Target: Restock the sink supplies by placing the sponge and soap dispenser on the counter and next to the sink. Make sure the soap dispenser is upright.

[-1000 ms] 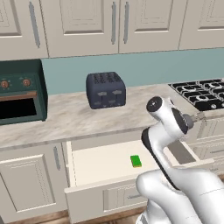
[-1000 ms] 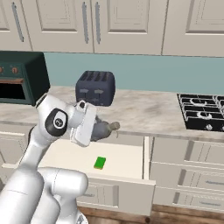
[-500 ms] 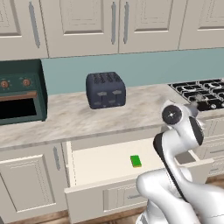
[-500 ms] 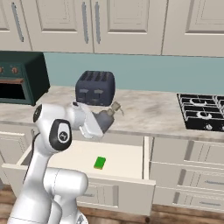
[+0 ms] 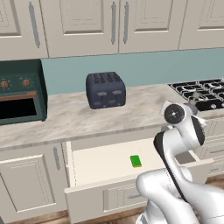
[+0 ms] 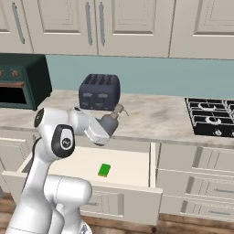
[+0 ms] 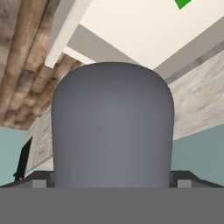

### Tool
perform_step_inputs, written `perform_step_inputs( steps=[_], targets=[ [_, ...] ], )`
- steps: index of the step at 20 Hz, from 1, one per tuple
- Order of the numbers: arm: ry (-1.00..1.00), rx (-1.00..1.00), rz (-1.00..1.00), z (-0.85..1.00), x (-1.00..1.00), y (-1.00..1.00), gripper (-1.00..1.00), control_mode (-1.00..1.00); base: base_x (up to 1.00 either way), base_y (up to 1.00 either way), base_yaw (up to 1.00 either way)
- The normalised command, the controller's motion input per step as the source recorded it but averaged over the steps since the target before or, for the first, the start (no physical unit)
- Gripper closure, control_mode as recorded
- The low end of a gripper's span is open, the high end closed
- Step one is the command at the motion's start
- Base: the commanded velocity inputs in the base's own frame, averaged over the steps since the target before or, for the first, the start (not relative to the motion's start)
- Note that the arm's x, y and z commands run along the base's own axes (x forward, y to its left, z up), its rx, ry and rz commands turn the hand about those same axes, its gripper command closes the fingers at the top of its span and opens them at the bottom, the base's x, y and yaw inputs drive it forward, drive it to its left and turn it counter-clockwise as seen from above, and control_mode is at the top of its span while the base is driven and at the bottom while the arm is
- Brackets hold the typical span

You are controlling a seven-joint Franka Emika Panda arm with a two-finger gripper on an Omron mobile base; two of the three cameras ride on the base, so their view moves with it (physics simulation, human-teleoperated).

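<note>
sponge (image 6: 104,170) lies flat in the open drawer (image 6: 132,167), near and below. gripper (image 6: 103,129) pinches the soap dispenser (image 6: 111,120) above the drawer's far edge, bottle tilted, nozzle up-right. neither sink nor its counter is in sight, so which way to carry it cannot be told.

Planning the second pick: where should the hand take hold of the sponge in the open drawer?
Come straight down from above and close across the sponge's short sides. It lies flat on the drawer floor with bare space around it, so only its thin edges offer grip.
</note>
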Motion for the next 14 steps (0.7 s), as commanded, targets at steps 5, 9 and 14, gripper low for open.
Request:
perform_step_inputs(
  steps=[5, 9, 14],
  targets=[
    [0.0, 0.0, -0.09, 0.0, -0.01, 0.0, 1.0, 1.0, -0.04, 0.0, -0.07],
    [0.0, 0.0, 0.0, 0.0, 0.0, 0.0, 1.0, 1.0, -0.25, 0.01, -0.55],
    [0.0, 0.0, 0.0, 0.0, 0.0, 0.0, 1.0, 1.0, -0.22, 0.0, -0.75]
  ],
)
